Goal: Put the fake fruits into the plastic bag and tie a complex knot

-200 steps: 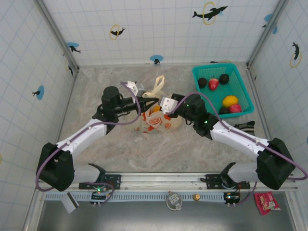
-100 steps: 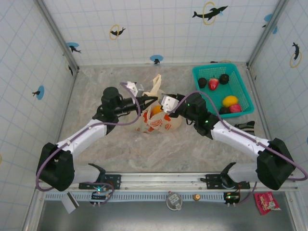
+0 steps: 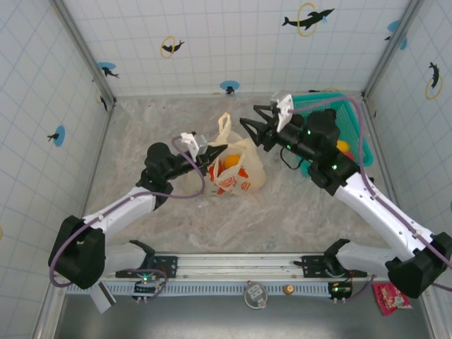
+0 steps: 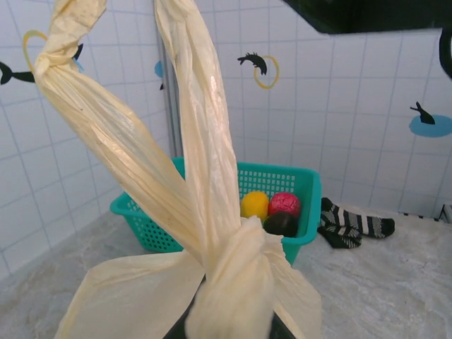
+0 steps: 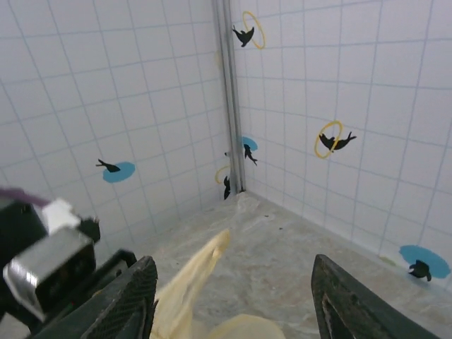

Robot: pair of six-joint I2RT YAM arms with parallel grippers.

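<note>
Cream-yellow film of the plastic bag sits mid-table, red print on its side and an orange fake fruit showing at its mouth. From above, the left pincer is clamped together on the bag's upper edge. The left wrist view gives the close detail: the 2 loop handles rise crossed from a bunched neck pinched at the bottom of the frame. The right pincer hangs raised behind the bag, apart from it, jaws spread with nothing between them. Its own camera looks past both fingers at a handle tip and the left arm's white camera block.

The table is grey and marbled. The walls are white tile with dolphin stickers and blue dots.

A teal mesh basket stands in the far right corner, largely covered from above by the right arm, with a yellow fruit peeking out. The left wrist view looks into it: the yellow fruit, a red-pink fruit and a dark fruit, bunched together. A black-and-white striped cloth lies just beside the basket.
</note>
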